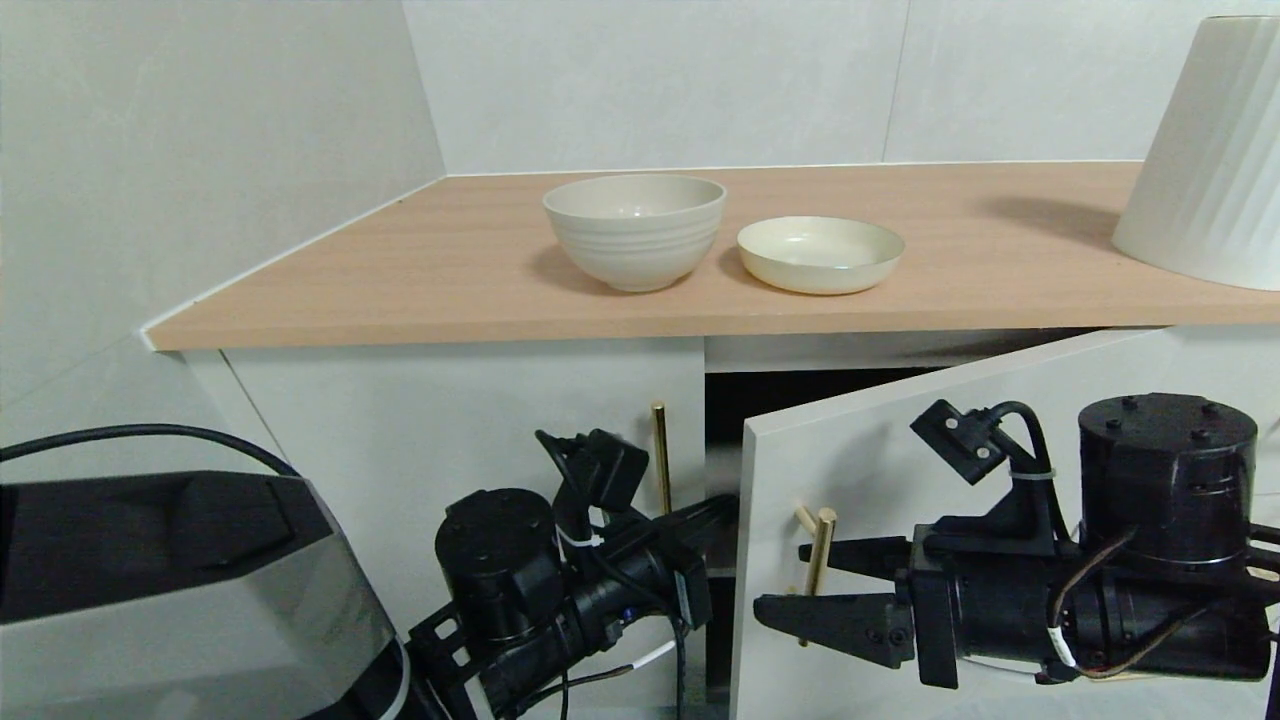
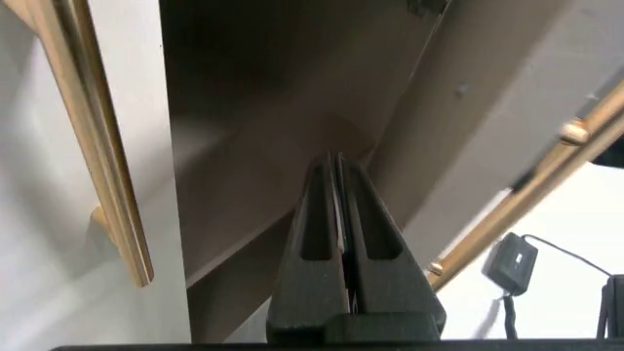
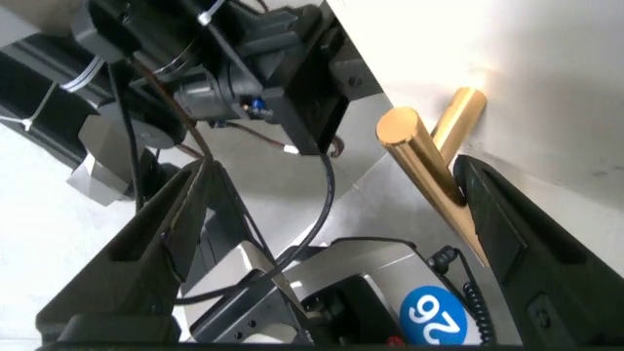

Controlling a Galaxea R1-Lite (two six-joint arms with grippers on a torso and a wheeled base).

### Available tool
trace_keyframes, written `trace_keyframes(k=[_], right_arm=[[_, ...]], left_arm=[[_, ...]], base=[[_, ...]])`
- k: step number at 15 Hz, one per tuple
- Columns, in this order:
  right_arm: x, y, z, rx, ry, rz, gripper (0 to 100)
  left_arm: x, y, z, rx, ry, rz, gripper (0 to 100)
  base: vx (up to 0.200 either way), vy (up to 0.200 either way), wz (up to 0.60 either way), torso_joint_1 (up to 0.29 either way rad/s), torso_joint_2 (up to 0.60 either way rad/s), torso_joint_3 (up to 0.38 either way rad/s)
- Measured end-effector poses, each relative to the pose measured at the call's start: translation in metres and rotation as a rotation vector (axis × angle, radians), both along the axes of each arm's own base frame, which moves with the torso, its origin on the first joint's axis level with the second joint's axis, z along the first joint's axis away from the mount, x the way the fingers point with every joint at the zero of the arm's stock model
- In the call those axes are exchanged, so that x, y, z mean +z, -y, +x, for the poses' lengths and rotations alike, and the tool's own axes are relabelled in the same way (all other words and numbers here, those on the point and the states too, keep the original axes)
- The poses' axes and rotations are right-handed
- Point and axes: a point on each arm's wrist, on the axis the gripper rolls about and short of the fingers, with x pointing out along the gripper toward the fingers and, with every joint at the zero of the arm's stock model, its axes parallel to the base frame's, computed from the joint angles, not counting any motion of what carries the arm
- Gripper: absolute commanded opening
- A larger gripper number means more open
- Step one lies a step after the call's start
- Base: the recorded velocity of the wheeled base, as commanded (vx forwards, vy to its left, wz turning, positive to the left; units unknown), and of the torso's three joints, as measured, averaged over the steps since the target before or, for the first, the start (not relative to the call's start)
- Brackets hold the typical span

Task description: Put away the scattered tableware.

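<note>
Up on the wooden counter (image 1: pixel 400 290) the deep bowl (image 1: pixel 635 230) and the shallow dish (image 1: pixel 820 255) sit just beside each other, bowl on the left. Both look like glazed ceramic to me: stiff, slick, easy to chip, the bowl the heavier. I'd pinch each at the rim. Below, the right gripper (image 1: pixel 790 578) is spread wide about the brass handle (image 1: pixel 820 555) of the ajar right door (image 1: pixel 900 440). Its wrist view shows the bar close by one finger (image 3: pixel 507 224). The left gripper (image 2: pixel 335 195) has its fingers pressed together, empty. Its wrist view makes plain what the head view leaves vague: it points into the dark cabinet (image 2: pixel 273 97).
</note>
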Motion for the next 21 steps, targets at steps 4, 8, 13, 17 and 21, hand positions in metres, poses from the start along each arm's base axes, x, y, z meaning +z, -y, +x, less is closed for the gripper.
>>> trace_keyframes(k=[4, 8, 13, 17, 21], right_arm=[[0.004, 0.006, -0.007, -0.003, 0.008, 0.007, 100], [-0.004, 0.022, -0.018, -0.032, -0.012, -0.013, 100], [-0.016, 0.038, -0.033, -0.149, -0.014, -0.068, 100], [-0.016, 0.049, -0.048, -0.148, -0.005, -0.061, 100], [-0.016, 0.052, -0.056, -0.131, -0.001, -0.058, 100]], left_arm=[[0.006, 0.007, 0.003, -0.014, 0.027, -0.023, 0], [0.011, 0.014, 0.005, -0.023, 0.044, -0.039, 0], [0.014, 0.020, 0.011, -0.069, 0.033, -0.029, 0], [0.015, 0.020, 0.012, -0.076, 0.032, -0.029, 0], [0.015, 0.019, 0.013, -0.086, 0.023, -0.023, 0]], base=[[0.000, 0.000, 0.00, 0.000, 0.00, 0.000], [0.000, 0.000, 0.00, 0.000, 0.00, 0.000], [0.000, 0.000, 0.00, 0.000, 0.00, 0.000], [0.000, 0.000, 0.00, 0.000, 0.00, 0.000], [0.000, 0.000, 0.00, 0.000, 0.00, 0.000]])
